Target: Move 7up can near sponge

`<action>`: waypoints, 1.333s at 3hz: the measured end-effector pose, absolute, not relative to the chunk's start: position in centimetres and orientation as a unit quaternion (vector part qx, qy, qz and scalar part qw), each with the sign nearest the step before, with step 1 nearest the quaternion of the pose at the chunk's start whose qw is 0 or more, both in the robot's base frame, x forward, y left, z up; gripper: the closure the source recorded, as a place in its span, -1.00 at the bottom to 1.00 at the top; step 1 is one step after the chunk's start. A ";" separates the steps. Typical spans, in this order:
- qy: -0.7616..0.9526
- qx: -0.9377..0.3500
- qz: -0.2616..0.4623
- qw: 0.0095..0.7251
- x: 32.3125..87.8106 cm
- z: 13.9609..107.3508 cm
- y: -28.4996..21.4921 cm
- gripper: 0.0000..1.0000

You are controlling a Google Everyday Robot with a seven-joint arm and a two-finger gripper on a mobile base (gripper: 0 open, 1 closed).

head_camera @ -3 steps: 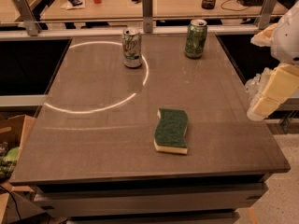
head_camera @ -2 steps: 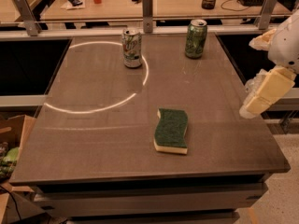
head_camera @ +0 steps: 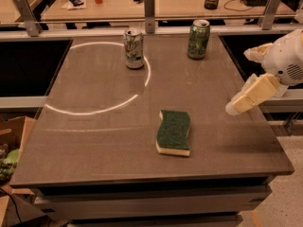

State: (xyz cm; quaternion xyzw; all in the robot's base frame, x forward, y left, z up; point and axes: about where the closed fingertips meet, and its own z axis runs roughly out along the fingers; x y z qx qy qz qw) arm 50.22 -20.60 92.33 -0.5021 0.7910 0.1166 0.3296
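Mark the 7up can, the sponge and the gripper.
7up can (head_camera: 134, 50): camera view, on its lettered side wall.
sponge (head_camera: 173, 129): camera view, on its dark green top.
gripper (head_camera: 242, 101): camera view, on its pale front end, above the right edge of the table (head_camera: 265, 143).

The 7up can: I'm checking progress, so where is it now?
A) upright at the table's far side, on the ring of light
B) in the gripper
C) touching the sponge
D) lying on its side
A: the 7up can stands upright on the light ring, far from the sponge; the gripper hangs by the table's right edge, apart from it.
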 end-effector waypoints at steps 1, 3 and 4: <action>0.776 -0.491 0.142 0.369 51.0 91.2 -19.7 -1.00; 0.764 -0.454 0.133 0.439 52.8 90.2 -20.1 -1.00; 0.779 -0.378 0.127 0.483 54.6 89.7 -21.5 -1.00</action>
